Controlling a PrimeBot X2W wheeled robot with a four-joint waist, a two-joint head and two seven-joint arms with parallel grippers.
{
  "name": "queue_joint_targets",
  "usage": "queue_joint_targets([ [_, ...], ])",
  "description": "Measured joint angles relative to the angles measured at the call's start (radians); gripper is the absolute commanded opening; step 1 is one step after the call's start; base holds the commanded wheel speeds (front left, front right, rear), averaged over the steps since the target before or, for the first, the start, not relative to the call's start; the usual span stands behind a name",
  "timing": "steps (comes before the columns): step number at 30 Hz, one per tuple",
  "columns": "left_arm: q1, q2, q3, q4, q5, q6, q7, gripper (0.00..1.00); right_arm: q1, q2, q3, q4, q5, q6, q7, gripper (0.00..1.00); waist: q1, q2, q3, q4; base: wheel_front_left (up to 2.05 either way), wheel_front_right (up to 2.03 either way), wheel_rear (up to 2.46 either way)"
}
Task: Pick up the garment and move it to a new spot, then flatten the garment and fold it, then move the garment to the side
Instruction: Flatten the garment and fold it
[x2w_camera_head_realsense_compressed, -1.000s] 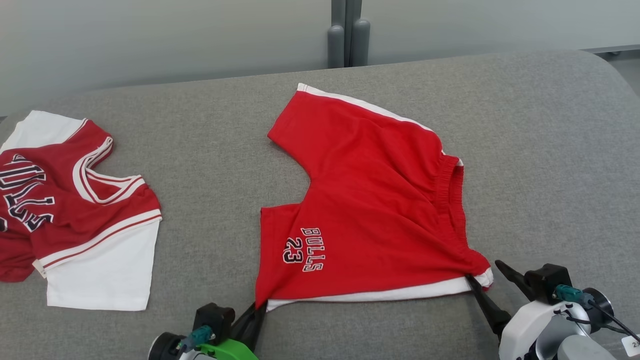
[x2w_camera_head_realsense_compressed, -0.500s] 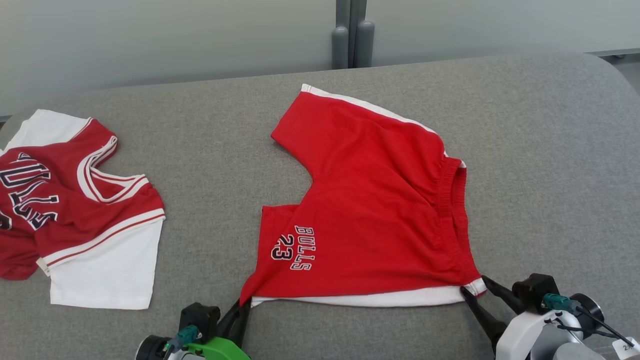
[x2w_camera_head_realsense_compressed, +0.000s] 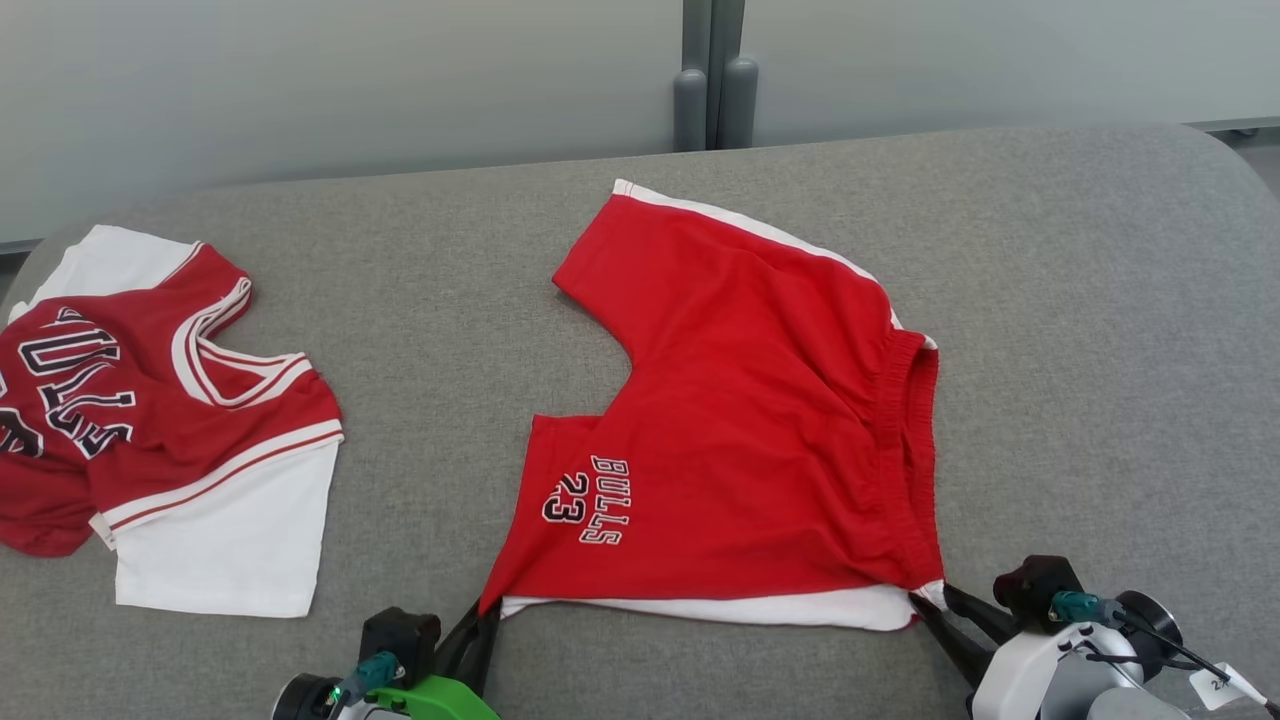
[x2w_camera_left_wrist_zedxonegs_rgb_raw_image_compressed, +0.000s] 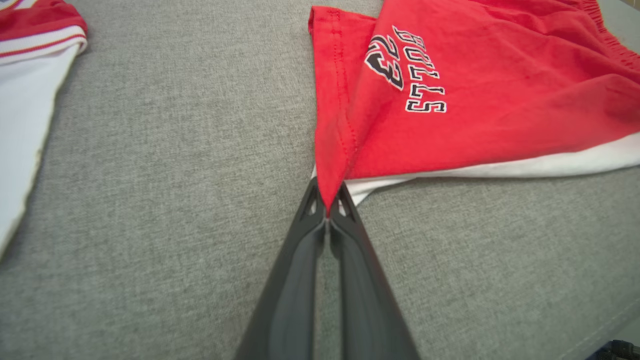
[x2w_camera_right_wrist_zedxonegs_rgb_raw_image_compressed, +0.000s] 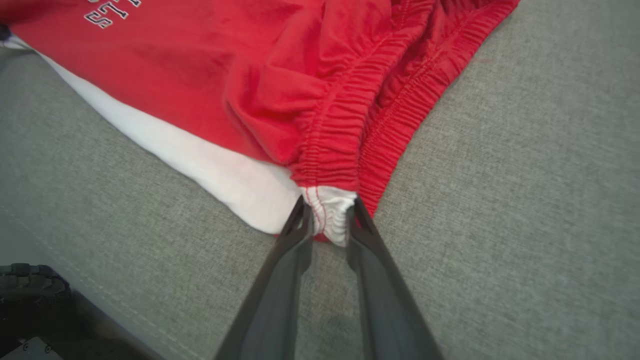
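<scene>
Grey cushion (x2w_camera_head_realsense_compressed: 450, 300) bears red shorts (x2w_camera_head_realsense_compressed: 760, 420); left tool (x2w_camera_left_wrist_zedxonegs_rgb_raw_image_compressed: 327, 200) and right tool (x2w_camera_right_wrist_zedxonegs_rgb_raw_image_compressed: 329, 210) pinch its near corners.

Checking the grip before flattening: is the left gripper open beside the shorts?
No, the left gripper is shut, pinching the leg corner of the shorts between its fingers.

place: lab or office | cues: grey padded table (x2w_camera_head_realsense_compressed: 1080, 300), pale partition panels (x2w_camera_head_realsense_compressed: 350, 90)

Your left gripper (x2w_camera_head_realsense_compressed: 488, 608) is lying low at the lower left, its fingers pressing together and pinching a hem corner of the shorts (x2w_camera_head_realsense_compressed: 760, 400). Your right gripper (x2w_camera_head_realsense_compressed: 932, 598) is lying at the lower right, its fingers narrowly parted and clamping the waistband corner.
</scene>
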Motion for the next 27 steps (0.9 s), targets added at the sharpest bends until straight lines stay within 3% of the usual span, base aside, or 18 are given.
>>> queue_joint_targets([
  [1,0.0,-0.001,0.002,0.0,-0.001,0.0,0.0,0.0,0.0,0.0,0.004,-0.001,0.006,0.0,0.0,0.24,0.0,0.0,-0.002,0.002,0.0,0.0,0.0],
  [3,0.0,-0.002,0.011,0.0,-0.011,0.0,0.0,0.0,-0.002,-0.001,0.006,-0.006,0.013,0.0,-0.006,0.02,0.0,0.0,-0.005,0.004,0.0,0.0,0.0],
  [4,0.0,-0.002,0.017,-0.001,-0.016,0.0,0.0,0.0,-0.003,-0.001,0.004,-0.011,0.019,0.0,-0.015,0.0,0.0,0.0,-0.006,0.005,0.0,0.0,0.0],
  [18,-0.025,-0.018,0.128,-0.189,-0.123,-0.025,-0.009,0.0,-0.046,-0.013,-0.144,-0.133,0.113,0.0,-0.099,0.0,0.0,0.0,-0.02,-0.007,0.0,0.0,0.0],
  [27,-0.026,-0.018,0.093,-0.35,-0.097,-0.044,-0.009,0.0,-0.013,-0.073,-0.228,-0.21,0.133,-0.003,-0.104,0.0,0.0,0.0,-0.045,0.004,0.0,0.0,0.0],
])
